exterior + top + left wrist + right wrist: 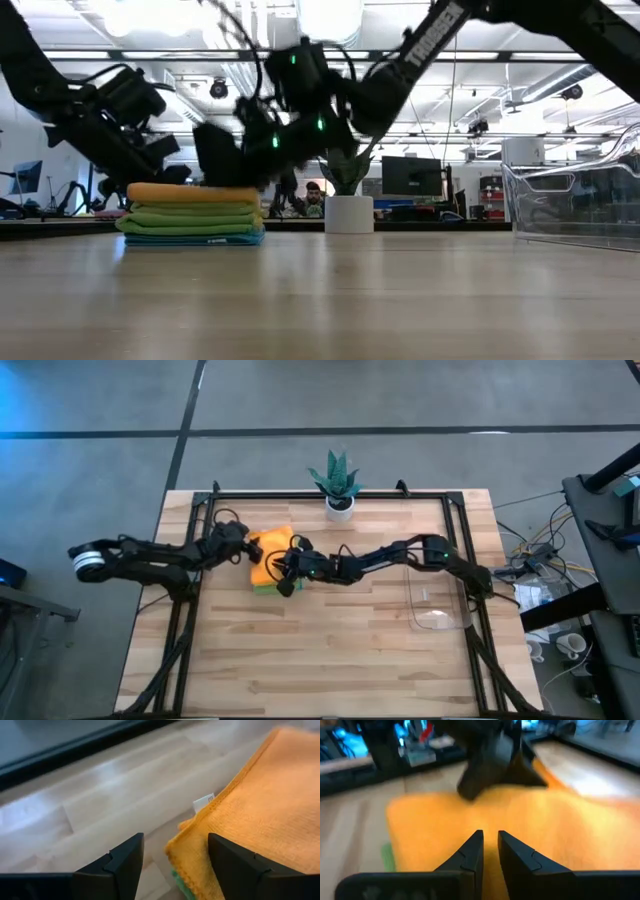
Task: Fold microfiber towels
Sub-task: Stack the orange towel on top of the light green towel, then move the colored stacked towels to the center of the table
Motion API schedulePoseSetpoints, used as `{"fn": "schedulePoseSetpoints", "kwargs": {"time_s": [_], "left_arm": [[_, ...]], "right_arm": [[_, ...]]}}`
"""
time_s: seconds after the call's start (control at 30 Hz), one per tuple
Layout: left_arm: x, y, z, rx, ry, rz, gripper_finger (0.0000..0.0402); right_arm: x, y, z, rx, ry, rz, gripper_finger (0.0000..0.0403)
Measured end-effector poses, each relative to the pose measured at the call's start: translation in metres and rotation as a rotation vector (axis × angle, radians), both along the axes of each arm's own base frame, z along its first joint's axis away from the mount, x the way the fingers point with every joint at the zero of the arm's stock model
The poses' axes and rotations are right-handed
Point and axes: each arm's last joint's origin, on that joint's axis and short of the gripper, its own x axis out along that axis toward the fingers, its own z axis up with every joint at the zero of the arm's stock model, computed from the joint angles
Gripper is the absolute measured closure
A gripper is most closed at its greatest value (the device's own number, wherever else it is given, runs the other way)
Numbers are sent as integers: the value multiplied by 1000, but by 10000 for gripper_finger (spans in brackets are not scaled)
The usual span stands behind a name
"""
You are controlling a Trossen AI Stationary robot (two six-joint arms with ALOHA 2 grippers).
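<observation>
A stack of folded microfiber towels [272, 563] lies on the table left of centre. An orange one [190, 193] is on top, with lime green ones [188, 218] under it and a light blue one [195, 238] at the bottom. My left gripper [172, 870] is open at the stack's left side, its fingers standing either side of the orange towel's far-left corner. My right gripper [491, 845] reaches in from the right, shut, low over the orange towel's top [445, 825]. My left gripper [490, 760] shows beyond it in the right wrist view. My left gripper comes in slanting down from the table's left, and I cannot tell whether its fingers [235, 865] touch the orange towel's corner. My right gripper's fingertips [475, 847] are just above the orange towel's top, and I cannot tell whether they press on it.
A small potted plant [338, 485] stands at the middle of the far edge. A clear plastic tray [438, 605] sits at the right. A black rail frame [300, 494] runs around the tabletop. Bare wood lies toward the near edge.
</observation>
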Motion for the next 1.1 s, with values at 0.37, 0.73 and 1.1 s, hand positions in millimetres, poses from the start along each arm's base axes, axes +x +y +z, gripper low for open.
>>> {"fn": "schedulePoseSetpoints", "kwargs": {"time_s": [0.37,0.73,1.1], "left_arm": [[7,-3,12,-28,-154,-134,196],[0,-52,79,177,-535,-626,196],[-15,-67,92,289,-574,-607,196]], "right_arm": [[-3,14,8,4,-50,28,349],[-67,31,68,-139,-185,118,349],[-156,19,110,-252,-169,177,349]]}}
